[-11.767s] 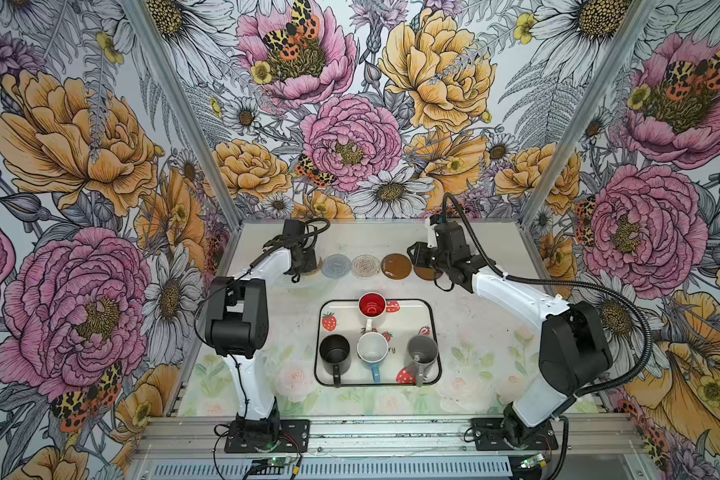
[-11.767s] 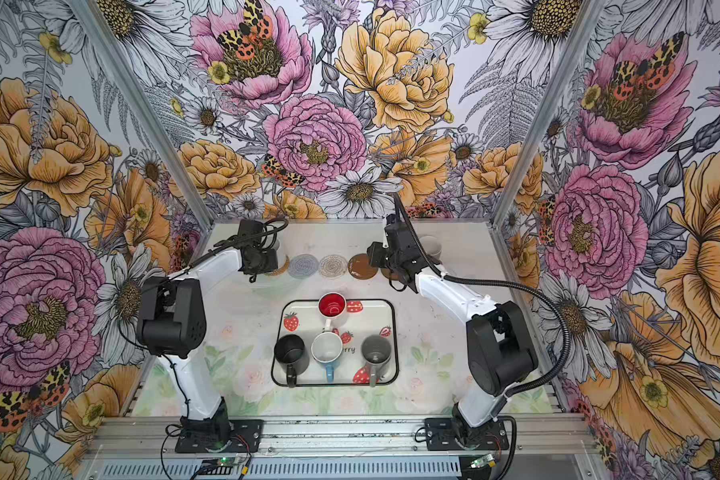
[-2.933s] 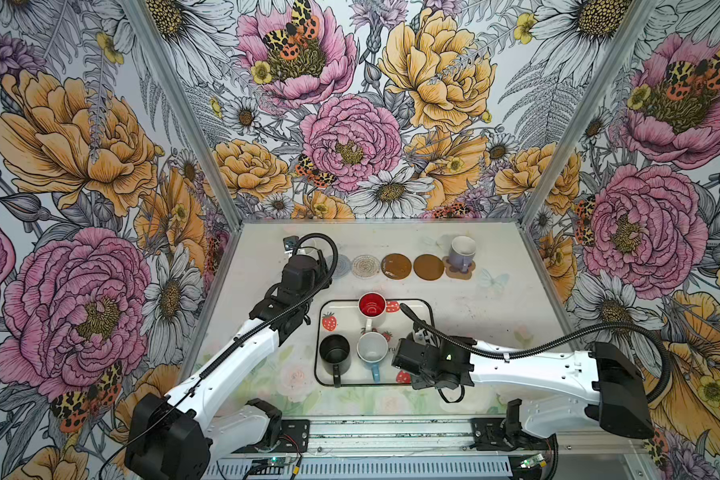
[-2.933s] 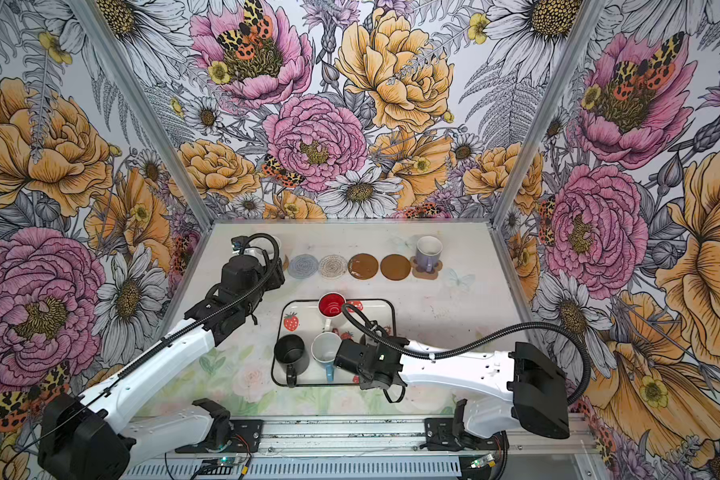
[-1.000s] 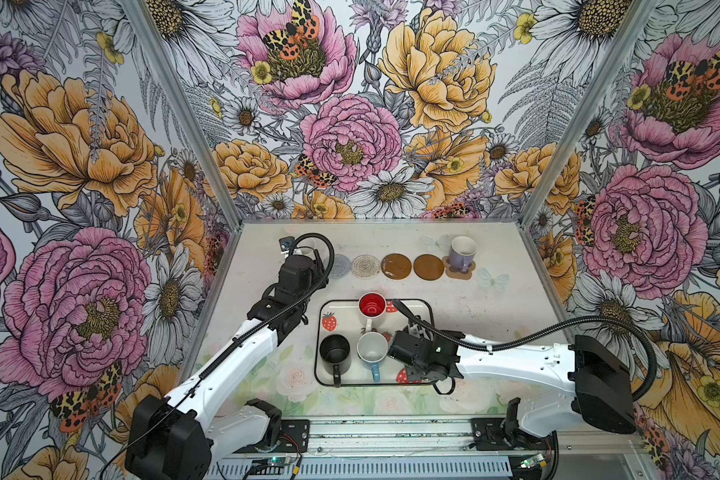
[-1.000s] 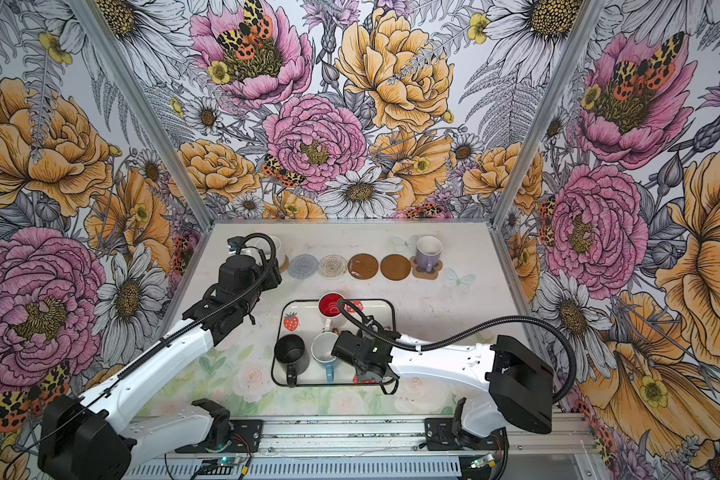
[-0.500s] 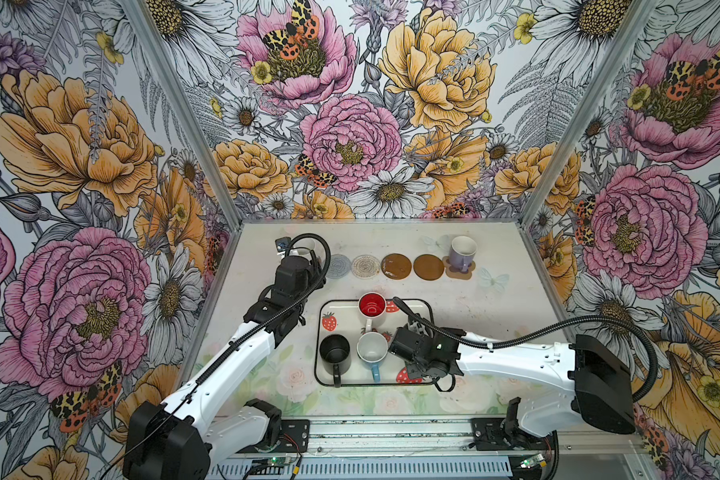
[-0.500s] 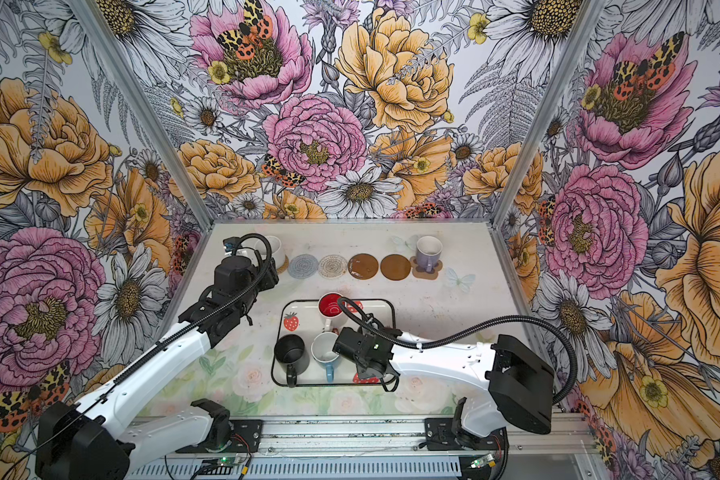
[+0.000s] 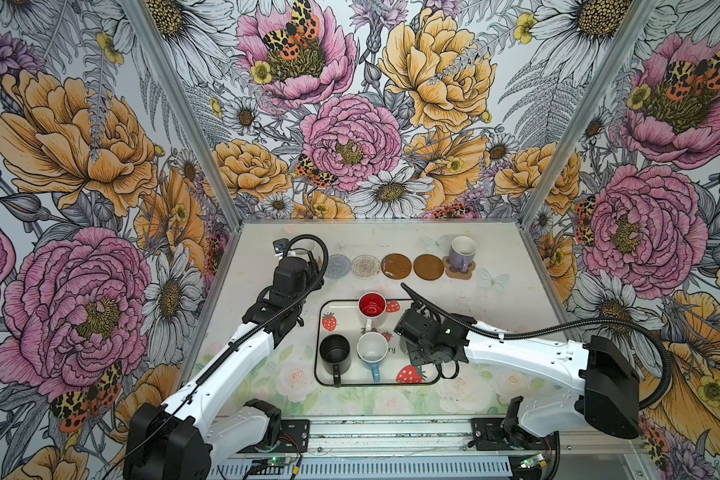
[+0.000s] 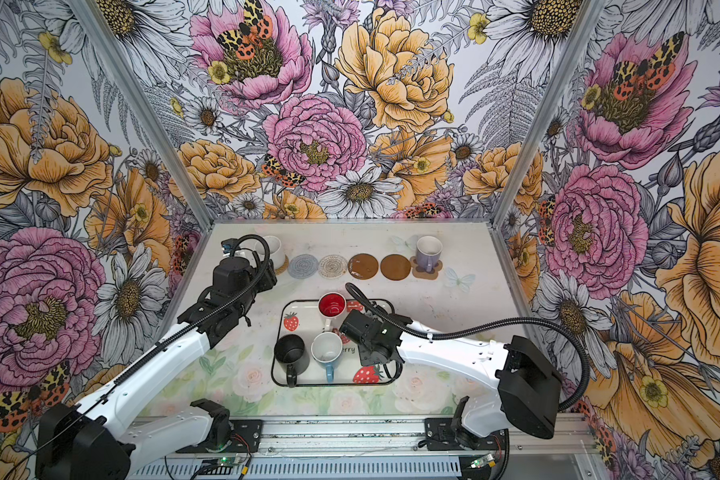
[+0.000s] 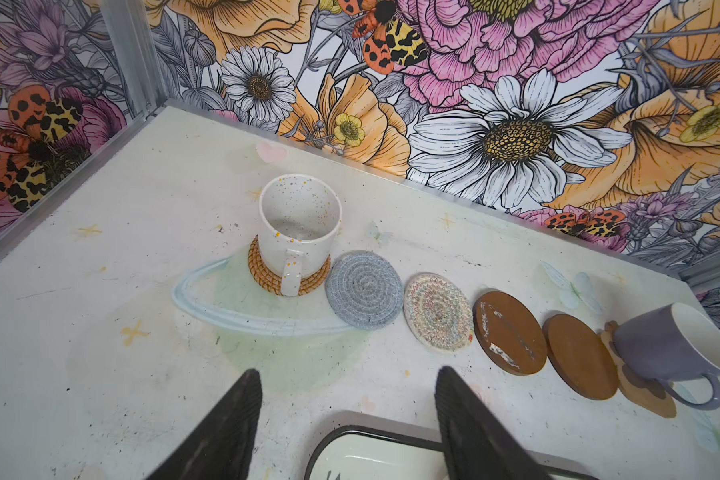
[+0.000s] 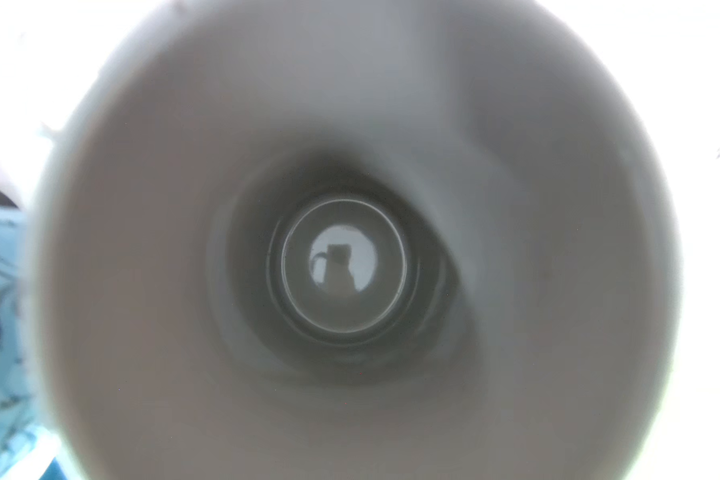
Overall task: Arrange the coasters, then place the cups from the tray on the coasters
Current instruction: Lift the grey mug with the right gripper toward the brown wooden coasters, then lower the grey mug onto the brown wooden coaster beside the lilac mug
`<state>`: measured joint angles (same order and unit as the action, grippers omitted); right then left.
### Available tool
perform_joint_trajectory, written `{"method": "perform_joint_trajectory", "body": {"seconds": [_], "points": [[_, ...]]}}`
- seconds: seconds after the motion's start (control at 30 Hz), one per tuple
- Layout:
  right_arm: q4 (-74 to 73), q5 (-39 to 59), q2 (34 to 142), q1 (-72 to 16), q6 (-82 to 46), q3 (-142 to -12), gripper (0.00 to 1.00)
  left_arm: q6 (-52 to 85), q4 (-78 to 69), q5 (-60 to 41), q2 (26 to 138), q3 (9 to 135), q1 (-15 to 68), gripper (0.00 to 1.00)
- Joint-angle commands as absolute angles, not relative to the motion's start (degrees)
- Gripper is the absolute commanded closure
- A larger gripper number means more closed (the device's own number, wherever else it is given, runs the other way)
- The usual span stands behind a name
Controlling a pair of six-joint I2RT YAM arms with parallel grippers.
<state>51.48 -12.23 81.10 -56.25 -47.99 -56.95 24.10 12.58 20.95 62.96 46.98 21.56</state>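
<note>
Low over the right half of the tray (image 9: 356,376): right gripper (image 9: 420,352), nearer to the tray's middle than three seconds ago, then at the near rim. Fingers hidden under the wrist in both top views. Jaws narrow, seemingly pinched on the grey mug (image 12: 341,266): nothing but the blurred inside of that mug in the right wrist view, very close. Covered by the arm in both top views, so lifted or standing on the tray, impossible to tell.

Above bare table (image 11: 100,332) just beside the tray's far left corner: left gripper (image 11: 346,372), spread wide, holding nothing. Almost the same place as one second ago. Twelve seconds ago both arms out at the far row, one at each end; now both drawn back.

Far row, left to right in both top views: white mug (image 11: 300,216) upright on the tan rattan coaster (image 11: 262,274), handle toward the near side; pale blue-grey coaster (image 9: 336,266), clear beaded coaster (image 9: 366,266), scuffed brown disc (image 9: 395,266) and plain brown disc (image 9: 429,267), all four bare; lavender mug (image 9: 462,253) on the paw-shaped coaster (image 9: 460,275). Same as three seconds ago.

In the tray, as before: red-lined mug (image 9: 371,304) at the far edge, black mug (image 9: 334,353) and light blue mug (image 9: 371,348) side by side nearer, all upright.
</note>
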Motion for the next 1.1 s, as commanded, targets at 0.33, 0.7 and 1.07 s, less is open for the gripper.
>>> {"method": "perform_joint_trajectory", "body": {"seconds": [0.33, 0.7, 1.07], "points": [[50.5, -12.9, 83.7, -41.9, -32.4, -70.8, 1.0, 25.1, 10.6, 18.8, 62.5, 46.0, 20.0, 0.32], [50.3, -13.5, 94.7, -30.4, -22.0, -84.7, 1.0, 25.1, 9.8, 18.1, 65.2, 47.0, 19.3, 0.32], [46.1, -10.7, 106.3, -21.6, -17.4, -95.3, 1.0, 25.0, 7.1, 18.2, 65.2, 46.2, 18.7, 0.33]]}}
